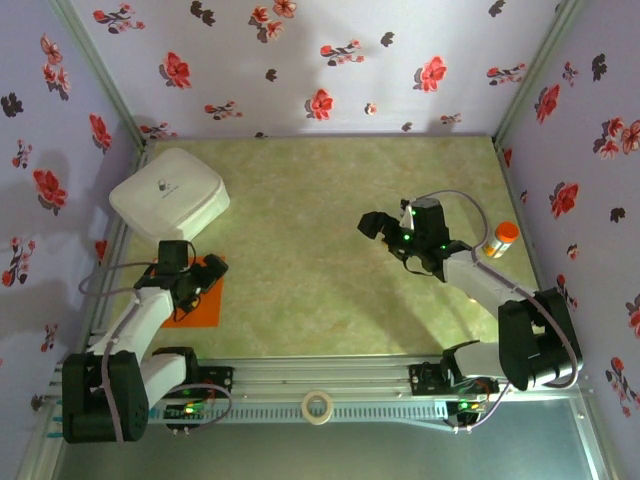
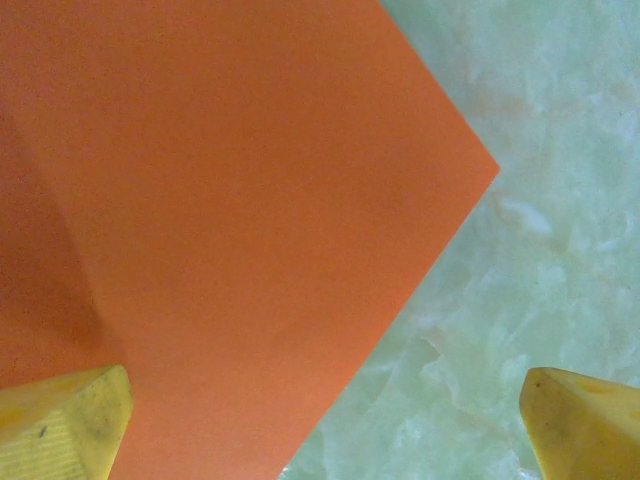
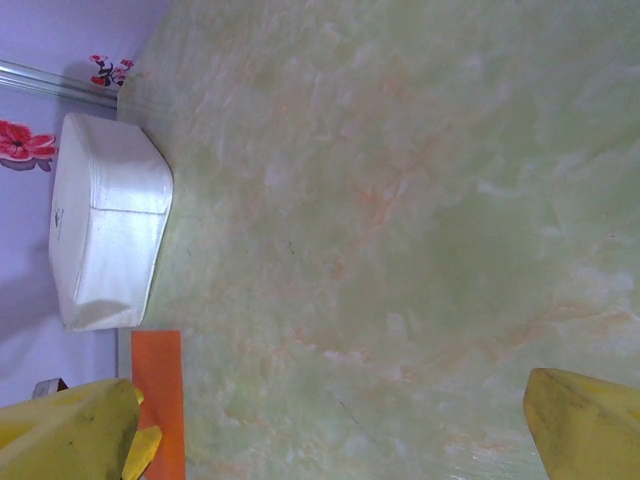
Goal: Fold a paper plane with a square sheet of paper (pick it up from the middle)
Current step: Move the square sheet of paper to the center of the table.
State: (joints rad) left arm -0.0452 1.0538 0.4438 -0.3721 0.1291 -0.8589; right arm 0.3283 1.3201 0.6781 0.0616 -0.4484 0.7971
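Left wrist: left gripper (image 2: 325, 430) spread over square sheet of paper (image 2: 230, 200) | right wrist: right gripper (image 3: 330, 430) spread, white box (image 3: 105, 240) beyond

My left arm (image 1: 140, 322) and right arm (image 1: 478, 278) are white tubes with black joints, green lights and looping grey cables. My left pincer (image 2: 325, 400) and right pincer (image 3: 332, 400) end in blunt, scuffed yellow wedges.

No readable text; small mark on white box (image 1: 168, 196) illegible.

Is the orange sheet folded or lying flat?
Spread flat: the square sheet of paper lies on the table, corner sharp, no flap or crease visible.
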